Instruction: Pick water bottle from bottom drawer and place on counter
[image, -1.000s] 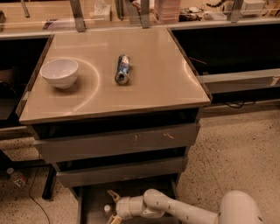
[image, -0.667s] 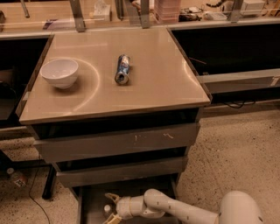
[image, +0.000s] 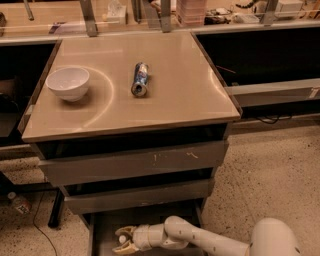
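Observation:
My gripper (image: 125, 239) is down inside the open bottom drawer (image: 102, 234), at the bottom edge of the camera view, pointing left, with the white arm (image: 210, 242) reaching in from the right. A small white round spot (image: 121, 240) shows at the gripper's tip and looks like the water bottle's cap. The bottle's clear body cannot be made out. The tan counter (image: 180, 85) lies above, with a thin dark rim.
A white bowl (image: 68, 83) stands on the counter's left side and a crushed blue-and-silver can (image: 140, 79) lies near its middle. Two closed grey drawer fronts (image: 135, 164) sit above the open drawer. A red-label bottle (image: 19, 202) lies on the floor at the left.
The gripper has partly closed inside the bottom drawer. Nothing else has moved.

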